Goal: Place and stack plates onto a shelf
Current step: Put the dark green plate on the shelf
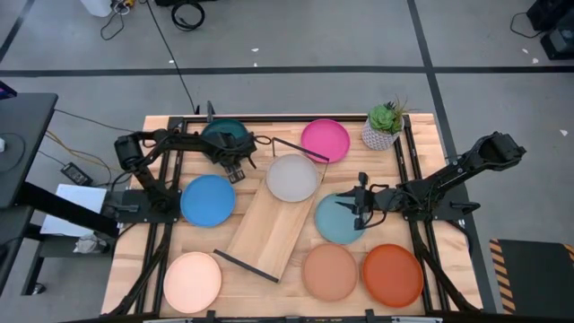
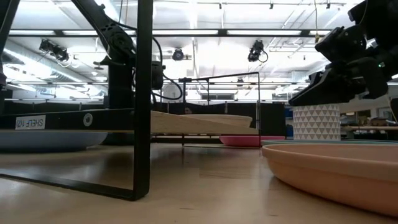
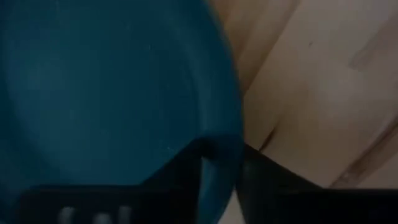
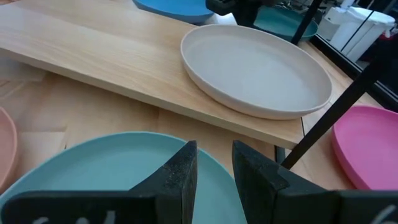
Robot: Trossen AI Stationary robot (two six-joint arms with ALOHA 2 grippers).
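The dark teal plate (image 1: 222, 136) lies at the far left, and my left gripper (image 1: 236, 164) is shut on its near rim; it fills the left wrist view (image 3: 112, 87). My right gripper (image 1: 359, 203) hovers over the light blue plate (image 1: 336, 222), its fingers a narrow gap apart (image 4: 214, 155), touching nothing that I can see. The grey-beige plate (image 1: 292, 178) sits on the far end of the shelf board (image 1: 265, 224), which lies slanted mid-table. The magenta (image 1: 325, 140), bright blue (image 1: 207, 200), pale cream (image 1: 192, 282), tan (image 1: 329, 272) and orange-red (image 1: 392, 274) plates lie flat on the table. My left gripper has the dark teal plate's rim (image 3: 219, 140) between its two fingers, one finger (image 3: 177, 171) inside the plate and one (image 3: 273, 183) outside. The fingers come from the far left side, slanting down. Whether the plate is lifted off the table I cannot tell.
A small potted plant (image 1: 384, 126) stands at the far right. The shelf's black wire frames stand at its two ends (image 1: 300, 150) (image 1: 244, 266); the near one rises large in the low view (image 2: 143, 93). The tan plate (image 2: 336, 168) fills the low view's right.
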